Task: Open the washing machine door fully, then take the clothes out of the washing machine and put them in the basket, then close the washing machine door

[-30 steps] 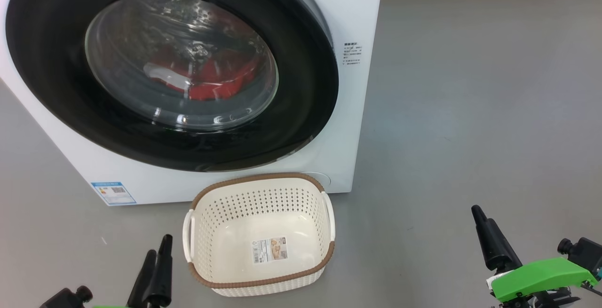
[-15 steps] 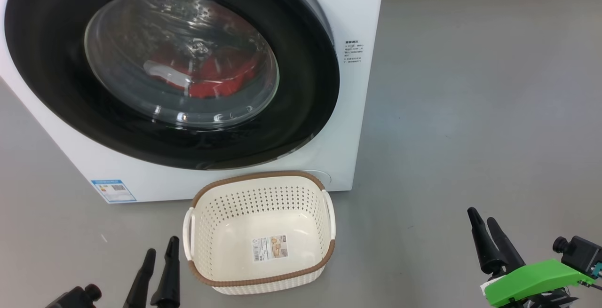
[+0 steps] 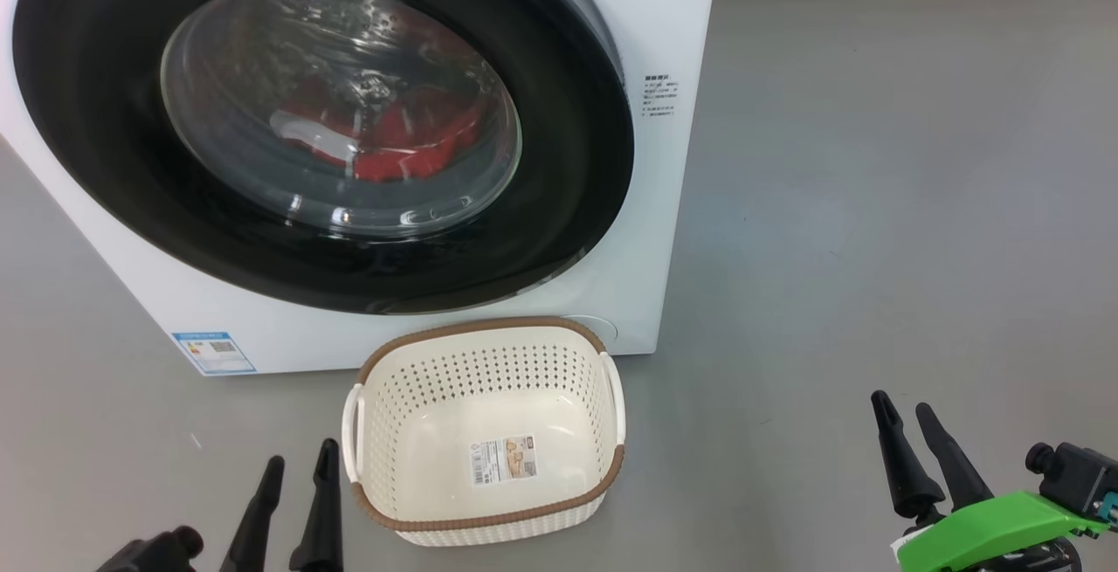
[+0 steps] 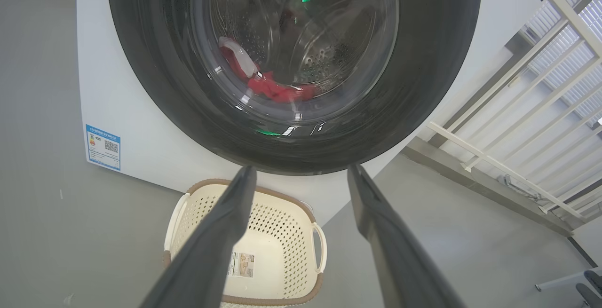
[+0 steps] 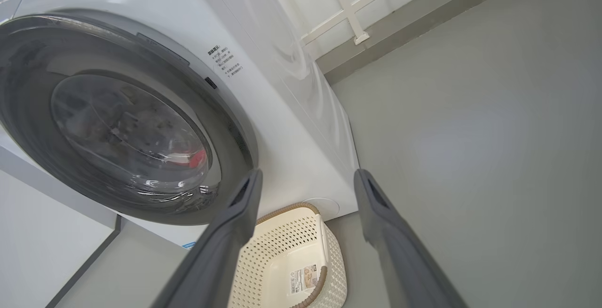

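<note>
Door (image 3: pixel 227 118), a glossy black ring round bulging clear glass, fills the upper left, red clothes (image 3: pixel 393 148) behind it. Left gripper (image 3: pixel 302 452) and right gripper (image 3: pixel 900 402), lower corners, are spread wide and empty.

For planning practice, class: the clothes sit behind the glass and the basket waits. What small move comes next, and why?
Probably raise the open right gripper toward the washing machine door: it looks shut, clothes inside, basket empty.

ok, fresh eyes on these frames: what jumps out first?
The washing machine door, a glossy black ring around bulging glass, dominates the head view's upper left, with red clothes bright behind the glass. Just below sits the empty cream basket, flanked by the open left end effector and right end effector.
</note>
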